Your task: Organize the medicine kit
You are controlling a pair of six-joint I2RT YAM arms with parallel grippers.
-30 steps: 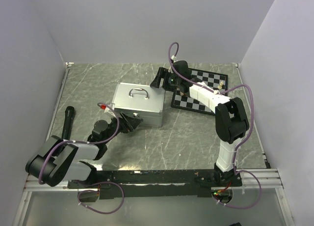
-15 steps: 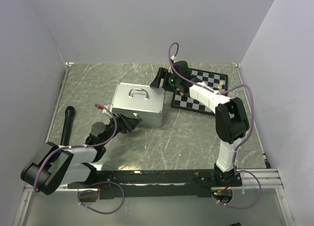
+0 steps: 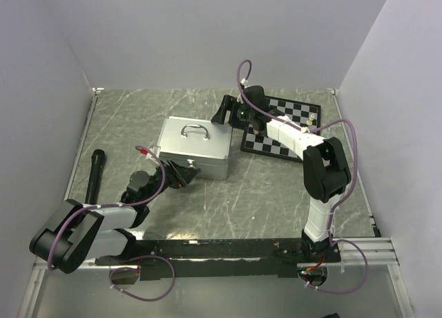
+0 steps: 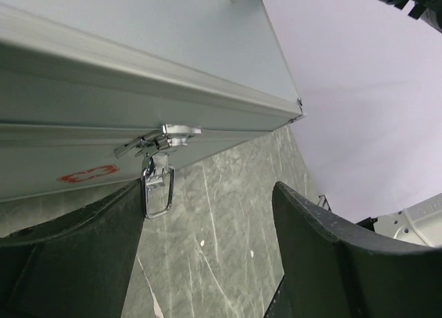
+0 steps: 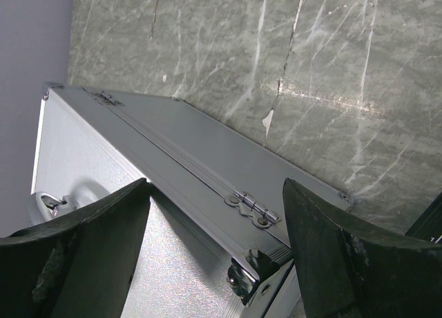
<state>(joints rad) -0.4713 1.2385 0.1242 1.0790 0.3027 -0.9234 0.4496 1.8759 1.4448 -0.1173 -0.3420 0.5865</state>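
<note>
Near table centre: I see one silver aluminium carry case (image 3: 193,148) lying flat with its lid down, well apart from all three white walls.
Case edges: the front face points toward the arm bases and the rear edge toward the back wall. The top handle (image 3: 195,130) sits near the middle of the lid.
Left end effector (image 3: 185,173): spread wide and holding nothing. In my left wrist view its gap (image 4: 207,214) faces the case front (image 4: 138,55), and one finger (image 4: 69,263) sits under the latch (image 4: 157,167). I cannot tell if it touches.
Right end effector (image 3: 224,110): also wide and empty, at the rear right corner of the case. In my right wrist view (image 5: 214,193) it straddles the hinged rear edge (image 5: 138,193).
Open room: bare green marbled table (image 3: 262,200) runs from the case front to the arm bases and between the two arms. There is more bare table behind the case on the left.
Tight spots: the black-and-white chequered mat (image 3: 290,128) lies just right of the case, under the right arm. A black cylindrical stick (image 3: 94,171) lies near the left wall, beside the left arm.
Counts: one case, one handle, one mat and one black stick.
Fittings counted: one latch and one red mark (image 4: 88,173) show on the front. One hinge (image 5: 252,209) is clear on the rear, and a second small fitting farther along is too small to call.
</note>
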